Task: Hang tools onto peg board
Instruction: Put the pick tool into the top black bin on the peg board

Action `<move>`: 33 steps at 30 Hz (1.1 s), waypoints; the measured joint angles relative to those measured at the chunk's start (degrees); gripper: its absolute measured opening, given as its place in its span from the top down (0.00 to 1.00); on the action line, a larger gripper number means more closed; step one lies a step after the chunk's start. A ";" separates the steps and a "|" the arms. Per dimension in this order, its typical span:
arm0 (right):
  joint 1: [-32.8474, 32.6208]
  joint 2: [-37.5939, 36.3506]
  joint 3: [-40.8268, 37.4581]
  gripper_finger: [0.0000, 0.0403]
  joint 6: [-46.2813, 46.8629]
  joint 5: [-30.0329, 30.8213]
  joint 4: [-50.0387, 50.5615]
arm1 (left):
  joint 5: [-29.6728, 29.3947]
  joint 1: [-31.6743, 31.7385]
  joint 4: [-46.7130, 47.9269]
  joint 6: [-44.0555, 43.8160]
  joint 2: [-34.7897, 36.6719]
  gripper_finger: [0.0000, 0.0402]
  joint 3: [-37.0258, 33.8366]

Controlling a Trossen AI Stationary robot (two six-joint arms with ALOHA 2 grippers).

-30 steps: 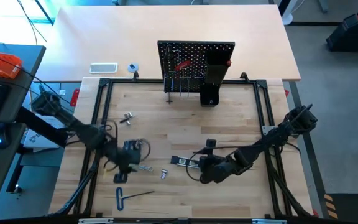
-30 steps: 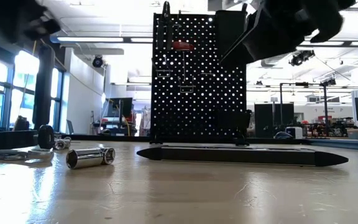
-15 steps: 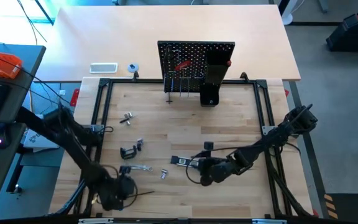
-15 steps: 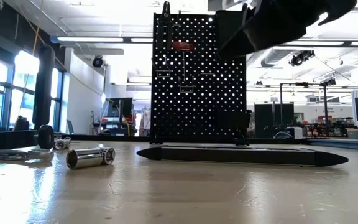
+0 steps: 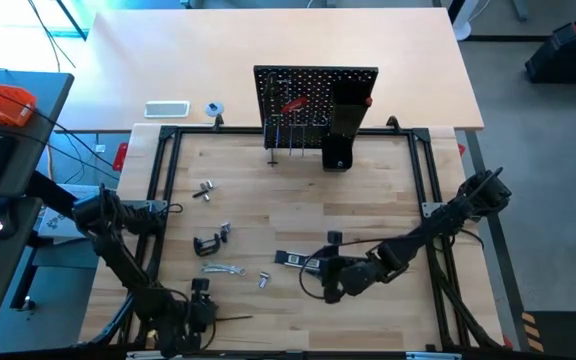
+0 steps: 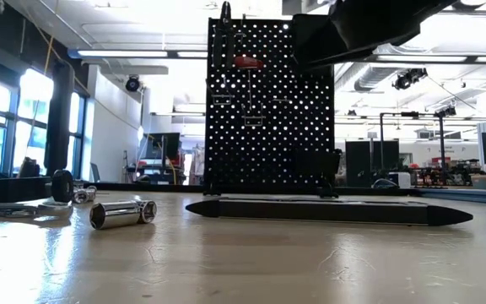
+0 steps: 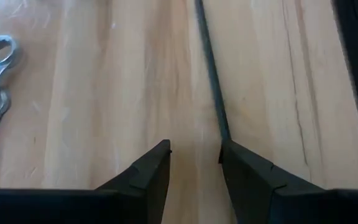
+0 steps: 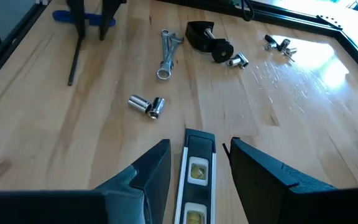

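- Left hand (image 7: 194,158), fingers parted, straddles the hex key (image 7: 209,74): thin, stiff, light; grip the shaft.
- Right hand (image 8: 197,155), open, hovers over the bar (image 8: 195,180): rigid, heavier; grip mid-length.

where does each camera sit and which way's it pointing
High: overhead, straight down; both arms, peg board.
Low: tabletop height, facing the peg board; an arm overhead.
Left wrist: over the hex key; left end effector open.
Right wrist: over the bar; right end effector open.
Shared: both wrist views show the wrench.
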State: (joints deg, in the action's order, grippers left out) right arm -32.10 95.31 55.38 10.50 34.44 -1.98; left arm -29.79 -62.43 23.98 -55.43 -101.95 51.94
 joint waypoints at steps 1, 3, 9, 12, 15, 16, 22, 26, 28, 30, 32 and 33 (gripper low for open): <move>-0.13 0.00 0.00 0.61 -0.02 0.00 -0.12 | -0.22 0.06 1.93 -0.71 0.58 0.67 -0.17; -0.22 0.00 0.00 0.62 -0.02 0.00 -0.37 | -2.16 0.07 5.19 -2.11 1.94 0.68 -0.42; -0.47 0.02 -0.01 0.64 -0.02 0.00 -0.44 | -2.80 -0.05 3.60 -0.37 3.65 0.72 -0.24; -0.47 0.79 0.01 0.65 -0.18 0.02 -0.84 | -1.07 -0.36 0.15 0.61 3.76 0.72 -0.13; -0.47 2.40 0.01 0.65 -0.43 -0.08 -1.70 | -0.24 -0.81 -1.19 0.60 3.67 0.72 -0.15; -0.47 3.02 0.01 0.65 -0.46 -0.12 -2.00 | -0.26 -0.99 -1.76 0.52 3.73 0.72 -0.14; 0.19 6.28 0.01 0.65 -0.46 -1.91 -3.74 | 0.28 -1.61 -2.43 -0.86 3.72 0.72 -0.13; 0.23 7.23 0.01 0.65 -0.48 -2.82 -4.83 | 0.37 -1.75 -2.47 -0.83 3.57 0.72 -0.13; 0.23 7.23 0.01 0.65 -0.48 -2.82 -5.07 | 1.02 -1.75 -2.55 -0.51 2.84 0.72 -0.13; 0.23 7.23 0.01 0.65 -0.94 -2.82 -5.31 | 3.08 -1.73 -2.86 -0.16 1.64 0.72 -0.13; 0.23 7.23 0.01 0.65 -1.55 -2.80 -6.02 | 5.19 -1.70 -4.15 0.92 0.19 0.72 -0.13; 0.23 7.23 0.01 0.65 -1.57 -2.80 -6.05 | 5.08 -1.69 -4.19 0.65 -0.26 0.72 -0.09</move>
State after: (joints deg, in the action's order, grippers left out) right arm -31.88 102.54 55.40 8.93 31.64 -8.03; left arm -24.71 -64.12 19.79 -54.78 -102.22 51.85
